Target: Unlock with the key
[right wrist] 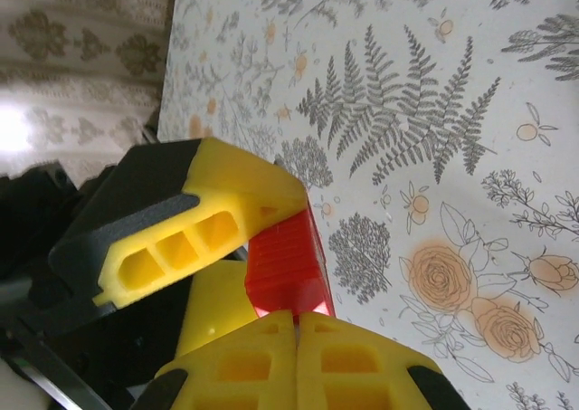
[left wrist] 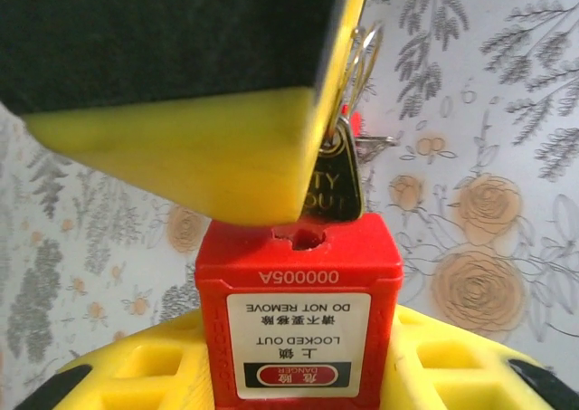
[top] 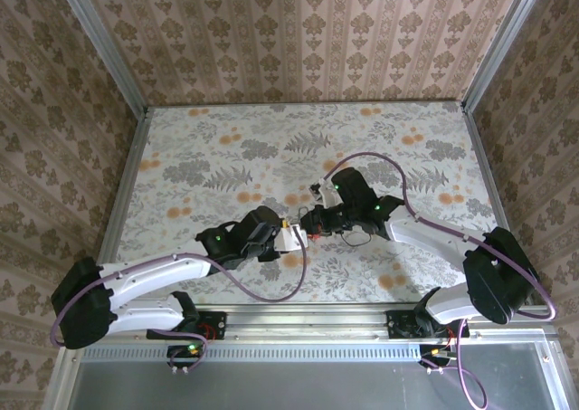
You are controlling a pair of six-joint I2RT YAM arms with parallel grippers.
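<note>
Floral-printed table [top: 226, 147] is seen carrying both arms, whose tips are brought together near its middle. The left gripper [top: 281, 238] is closed part-way on the red padlock [left wrist: 298, 338], which is clamped between its yellow fingers [left wrist: 181, 157]. The padlock's long axis is laid along that gripper's reach. Its keyhole [left wrist: 308, 239] end is turned away from the left wrist, toward the right gripper [right wrist: 297, 333]. That gripper's jaws are pressed fully together right at that end; whether anything is pinched between them cannot be told. A dark tag with gold lettering [left wrist: 336, 188] and a key ring [left wrist: 364, 57] are seen just beyond the keyhole.
</note>
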